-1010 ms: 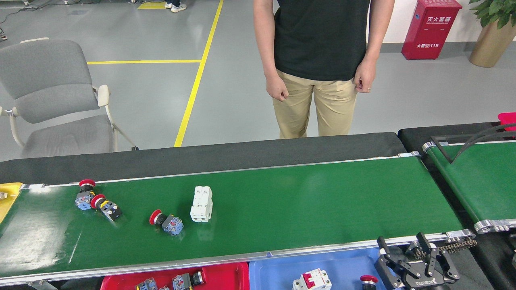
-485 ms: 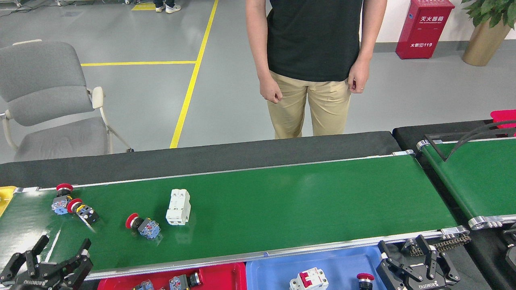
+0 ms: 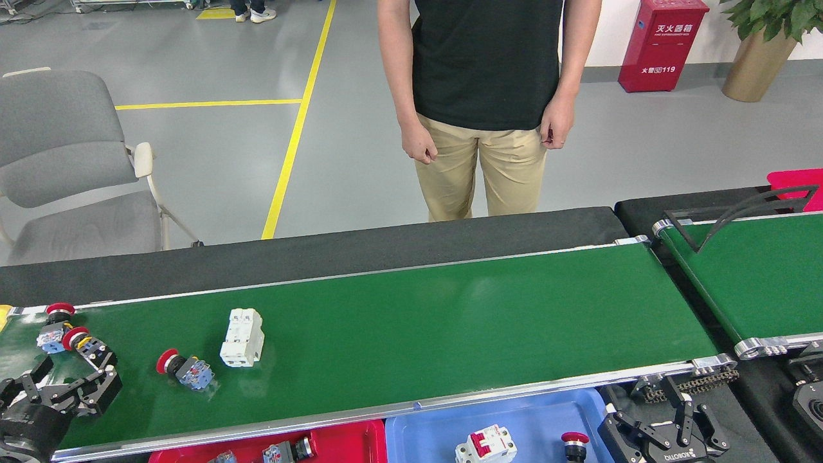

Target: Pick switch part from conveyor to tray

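Observation:
The conveyor (image 3: 450,321) is the long dark-green belt running across the head view. At its left end lie red-capped switch parts: one (image 3: 184,369) alone, and two more (image 3: 53,326) (image 3: 90,347) close together by the far-left edge. A white breaker block (image 3: 242,337) lies just right of the lone part. My left gripper (image 3: 67,384) hovers open over the belt's left front corner, just below the two-part cluster, holding nothing. My right gripper (image 3: 669,421) sits open at the bottom right, beside the blue tray (image 3: 418,427).
A red tray (image 3: 350,444) with several switch parts lies below the belt's front rail. The blue tray holds a red-and-white breaker (image 3: 485,445) and a red button (image 3: 574,442). A person (image 3: 482,96) stands behind the belt. A second green belt (image 3: 759,276) is at right.
The parts and the breaker have travelled left along the belt. My left gripper came into view at the lower left and moved level over the belt's corner. The right gripper hardly moved.

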You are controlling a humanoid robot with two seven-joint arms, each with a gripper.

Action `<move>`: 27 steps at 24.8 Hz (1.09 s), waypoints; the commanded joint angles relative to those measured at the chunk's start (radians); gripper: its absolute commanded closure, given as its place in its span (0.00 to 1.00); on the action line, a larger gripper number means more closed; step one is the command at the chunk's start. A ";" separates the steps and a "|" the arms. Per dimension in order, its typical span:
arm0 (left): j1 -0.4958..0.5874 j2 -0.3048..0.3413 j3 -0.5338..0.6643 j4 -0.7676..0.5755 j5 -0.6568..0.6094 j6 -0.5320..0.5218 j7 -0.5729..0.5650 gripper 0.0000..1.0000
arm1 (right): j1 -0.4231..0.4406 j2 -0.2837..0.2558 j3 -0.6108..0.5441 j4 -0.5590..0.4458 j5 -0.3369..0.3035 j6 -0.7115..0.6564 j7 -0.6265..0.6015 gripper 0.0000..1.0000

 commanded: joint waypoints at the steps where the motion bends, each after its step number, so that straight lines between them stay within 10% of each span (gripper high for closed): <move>1: -0.053 0.026 -0.022 0.047 -0.001 0.018 0.004 0.00 | -0.026 0.000 -0.002 0.003 -0.001 -0.004 -0.007 0.02; 4: -0.076 0.036 -0.040 0.118 0.004 0.053 0.007 0.12 | -0.073 -0.002 0.000 0.037 -0.001 -0.005 -0.007 0.02; 7: -0.074 0.033 -0.053 0.118 0.012 0.078 0.009 0.71 | -0.080 -0.002 0.000 0.043 -0.001 -0.007 -0.006 0.02; 9: -0.074 0.024 -0.054 0.115 0.024 0.081 0.010 0.82 | -0.080 0.000 0.000 0.043 -0.001 -0.005 -0.006 0.02; 27: 0.191 -0.079 -0.051 -0.420 0.047 -0.139 0.015 0.93 | -0.064 0.001 -0.011 0.043 -0.001 0.006 -0.009 0.02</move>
